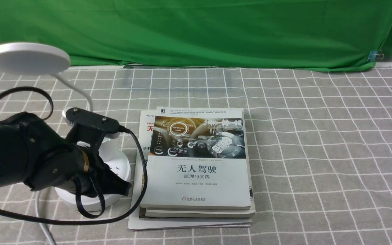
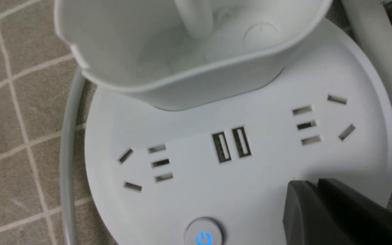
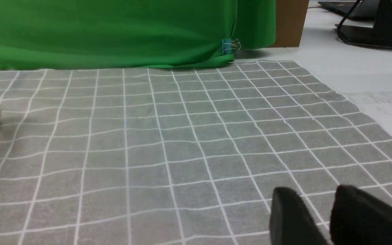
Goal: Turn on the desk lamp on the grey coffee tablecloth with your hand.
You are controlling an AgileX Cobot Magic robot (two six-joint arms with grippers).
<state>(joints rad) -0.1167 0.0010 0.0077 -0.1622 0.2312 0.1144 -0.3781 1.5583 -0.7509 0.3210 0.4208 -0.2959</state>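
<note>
The white desk lamp stands at the left of the grey coffee tablecloth (image 1: 318, 136). Its disc head (image 1: 28, 58) is raised on a thin bent neck. My hand, the black left arm, covers much of the round base (image 1: 121, 163). My left gripper (image 1: 126, 187) (image 2: 313, 182) is shut on nothing, its tip just over the base's top (image 2: 267, 170). It sits beside a round button (image 2: 203, 236) that glows blue. The pen holder cup (image 2: 182, 51) rises behind the sockets. My right gripper (image 3: 315, 194) is part open well above bare cloth.
A stack of books (image 1: 196, 163) lies right beside the lamp base. The lamp's pale cord (image 1: 41, 217) runs toward the front edge. A green backdrop (image 1: 196, 30) hangs behind, held by a binder clip (image 1: 374, 55). The cloth ends at the right over a white table (image 3: 369, 75).
</note>
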